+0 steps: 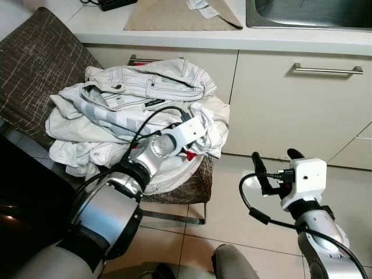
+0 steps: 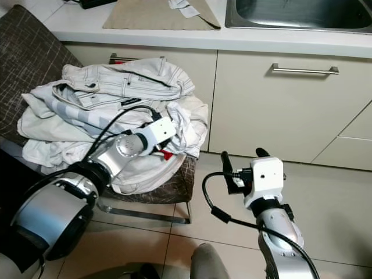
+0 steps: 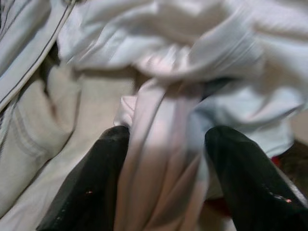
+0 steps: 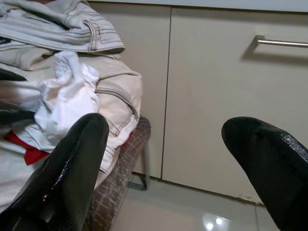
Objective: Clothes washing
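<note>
From the head views, there's a big heap of pale laundry (image 1: 139,116) piled on a brown chair (image 1: 35,64) that sits right against the kitchen cabinets (image 1: 302,104). A pair of cream jeans (image 1: 157,81) with dark stitching lies on top of the heap. The left tool (image 1: 195,136) is pushed into the right side of the pile, next to a bit of red cloth (image 1: 189,154). The right tool (image 1: 273,168) hangs over the tiled floor (image 1: 232,221) in front of a cabinet door, well apart from the clothes, with a wide gap between its fingers and nothing in it. Up top, the countertop (image 1: 174,35) carries a beige mat (image 1: 174,14) and a sink (image 1: 308,11).

Left wrist view: the two black fingers (image 3: 91,187) are spread, with a fold of whitish fabric (image 3: 159,159) running between them. It's blurry, so I can't tell if they're actually pinching it.

Right wrist view: fingers (image 4: 62,178) far apart and empty, with the pile off to one side and a cabinet handle (image 4: 281,42) ahead.
</note>
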{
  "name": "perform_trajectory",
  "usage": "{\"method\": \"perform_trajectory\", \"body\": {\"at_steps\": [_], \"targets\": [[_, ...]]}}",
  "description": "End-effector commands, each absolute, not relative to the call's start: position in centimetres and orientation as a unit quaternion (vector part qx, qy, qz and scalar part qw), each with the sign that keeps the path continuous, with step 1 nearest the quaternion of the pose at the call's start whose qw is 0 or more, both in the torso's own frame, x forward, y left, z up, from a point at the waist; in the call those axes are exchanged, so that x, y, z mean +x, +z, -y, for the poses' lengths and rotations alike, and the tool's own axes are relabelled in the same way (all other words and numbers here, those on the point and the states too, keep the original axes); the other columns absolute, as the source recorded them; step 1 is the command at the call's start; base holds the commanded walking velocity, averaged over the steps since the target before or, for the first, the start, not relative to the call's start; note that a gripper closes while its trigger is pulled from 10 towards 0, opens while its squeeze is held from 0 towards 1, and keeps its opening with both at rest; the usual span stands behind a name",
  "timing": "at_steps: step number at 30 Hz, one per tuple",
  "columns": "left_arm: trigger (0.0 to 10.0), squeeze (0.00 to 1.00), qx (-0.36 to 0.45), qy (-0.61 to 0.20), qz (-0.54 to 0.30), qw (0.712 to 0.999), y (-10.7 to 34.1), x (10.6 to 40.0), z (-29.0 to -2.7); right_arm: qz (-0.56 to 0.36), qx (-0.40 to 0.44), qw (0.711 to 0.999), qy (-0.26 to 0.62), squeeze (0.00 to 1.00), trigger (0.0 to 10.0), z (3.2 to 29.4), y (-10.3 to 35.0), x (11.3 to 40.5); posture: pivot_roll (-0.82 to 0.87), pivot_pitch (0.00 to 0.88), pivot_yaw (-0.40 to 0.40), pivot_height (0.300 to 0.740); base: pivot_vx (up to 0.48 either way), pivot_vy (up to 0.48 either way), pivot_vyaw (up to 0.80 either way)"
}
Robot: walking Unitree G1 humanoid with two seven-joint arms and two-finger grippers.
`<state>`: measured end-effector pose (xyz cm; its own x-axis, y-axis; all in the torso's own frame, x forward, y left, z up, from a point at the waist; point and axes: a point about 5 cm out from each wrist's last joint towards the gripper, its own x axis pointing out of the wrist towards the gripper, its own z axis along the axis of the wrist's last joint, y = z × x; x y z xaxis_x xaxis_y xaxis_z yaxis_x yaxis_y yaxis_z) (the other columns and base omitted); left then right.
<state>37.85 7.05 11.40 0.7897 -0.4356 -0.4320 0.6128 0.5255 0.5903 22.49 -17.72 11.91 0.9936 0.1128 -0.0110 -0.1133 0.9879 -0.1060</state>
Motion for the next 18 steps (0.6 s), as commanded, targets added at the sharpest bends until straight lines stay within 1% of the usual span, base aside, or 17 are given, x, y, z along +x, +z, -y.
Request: {"method": "perform_trajectory", "body": {"at_steps": [1,3,4,6,9,15,16,18], "targets": [[0.0,0.00,0.333,-0.305,-0.124,0.884,10.97,37.58,-6.94,-0.012,-0.042,0.997,0.059,0.00,10.0,17.75,11.51,22.36,-0.50,0.113,0.120,0.740,0.000,0.000,0.00],[0.0,0.00,0.265,-0.313,-0.122,0.904,11.14,37.47,-6.41,-0.014,-0.040,0.997,0.060,0.00,10.0,17.66,11.43,22.35,-0.50,0.109,0.119,0.740,0.000,0.000,0.00],[0.0,0.00,0.265,-0.313,-0.122,0.904,11.14,37.47,-6.41,-0.014,-0.040,0.997,0.060,0.00,10.0,17.66,11.43,22.35,-0.50,0.109,0.119,0.740,0.000,0.000,0.00],[0.0,0.00,0.221,-0.322,-0.130,0.911,11.03,37.31,-6.13,-0.015,-0.038,0.997,0.061,0.00,10.0,17.64,11.32,22.39,-0.50,0.105,0.118,0.740,0.000,0.000,0.00],[0.0,0.00,0.188,-0.310,-0.140,0.921,10.87,37.29,-6.18,-0.018,-0.037,0.997,0.065,0.00,10.0,17.57,11.12,22.45,-0.49,0.095,0.115,0.740,0.000,0.000,0.00],[0.0,0.00,0.181,-0.307,-0.144,0.923,10.83,37.30,-6.19,-0.020,-0.037,0.997,0.071,0.00,10.0,17.50,10.92,22.90,-0.48,0.074,0.109,0.740,0.000,0.000,0.00],[0.0,0.00,0.201,-0.307,-0.140,0.920,10.74,37.25,-6.20,-0.020,-0.036,0.996,0.073,0.00,10.0,17.46,10.91,23.04,-0.47,0.071,0.106,0.740,0.000,0.000,0.00],[0.0,0.00,0.211,-0.311,-0.136,0.917,10.58,37.13,-6.12,-0.020,-0.037,0.996,0.078,0.00,10.0,17.25,10.86,23.18,-0.47,0.070,0.107,0.740,0.000,0.000,0.00]]}}
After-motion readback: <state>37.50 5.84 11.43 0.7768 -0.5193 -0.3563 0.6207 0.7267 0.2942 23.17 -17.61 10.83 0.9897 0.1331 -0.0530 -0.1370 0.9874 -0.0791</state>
